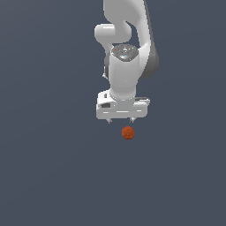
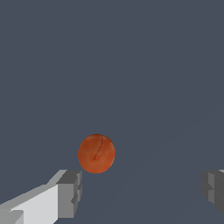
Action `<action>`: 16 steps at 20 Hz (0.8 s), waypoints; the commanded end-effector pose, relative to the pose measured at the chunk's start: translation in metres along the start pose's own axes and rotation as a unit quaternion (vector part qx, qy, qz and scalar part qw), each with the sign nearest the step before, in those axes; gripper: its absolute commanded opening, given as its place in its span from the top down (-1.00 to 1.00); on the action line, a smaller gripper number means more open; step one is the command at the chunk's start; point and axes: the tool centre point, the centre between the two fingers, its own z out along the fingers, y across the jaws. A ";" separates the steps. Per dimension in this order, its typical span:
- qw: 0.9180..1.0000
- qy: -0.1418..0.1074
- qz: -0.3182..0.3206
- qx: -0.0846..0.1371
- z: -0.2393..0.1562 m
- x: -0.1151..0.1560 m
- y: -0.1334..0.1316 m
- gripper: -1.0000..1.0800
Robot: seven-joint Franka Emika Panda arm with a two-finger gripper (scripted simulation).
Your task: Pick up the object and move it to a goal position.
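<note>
The object, a small orange-red mottled ball (image 1: 128, 133), lies on the flat grey surface just in front of and below my white gripper (image 1: 120, 120). In the wrist view the ball (image 2: 96, 153) sits beyond the fingertips, nearer to one grey finger pad (image 2: 70, 192) than to the other (image 2: 213, 189). The jaws stand wide apart and hold nothing. The ball is apart from both fingers.
The white arm (image 1: 128, 53) rises behind the gripper toward the top of the exterior view. Plain dark grey ground (image 1: 53, 167) fills the remainder of both views.
</note>
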 end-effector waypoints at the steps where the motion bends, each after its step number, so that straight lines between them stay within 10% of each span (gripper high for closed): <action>1: 1.000 0.000 0.000 0.000 0.000 0.000 0.000 -0.92; 16: 1.000 -0.005 -0.010 0.015 0.010 -0.002 -0.025 -0.92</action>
